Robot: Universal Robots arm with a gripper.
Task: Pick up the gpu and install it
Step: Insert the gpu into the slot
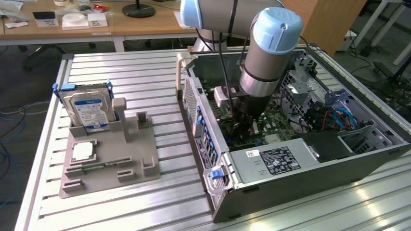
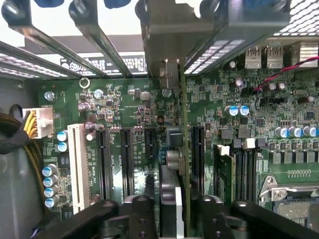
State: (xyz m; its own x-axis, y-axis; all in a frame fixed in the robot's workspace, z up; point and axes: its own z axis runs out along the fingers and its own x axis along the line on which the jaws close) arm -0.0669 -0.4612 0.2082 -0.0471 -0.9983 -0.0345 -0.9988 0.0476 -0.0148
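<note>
– What colour is the motherboard (image 2: 134, 107)?
– Green, with black slots (image 2: 126, 162) and one white slot (image 2: 78, 167).
– And the hard drive (image 1: 89, 110) outside?
– Silver, with a blue and white label, standing on a grey holder (image 1: 109, 166).

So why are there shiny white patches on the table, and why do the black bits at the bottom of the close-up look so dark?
In the exterior view, room light bounces off the ribbed metal table, so white glare streaks its near slats. In the wrist view, the gripper sits closest to the camera, dark and a little soft, while the green motherboard beyond is evenly lit and the bright grille washes out.
</note>
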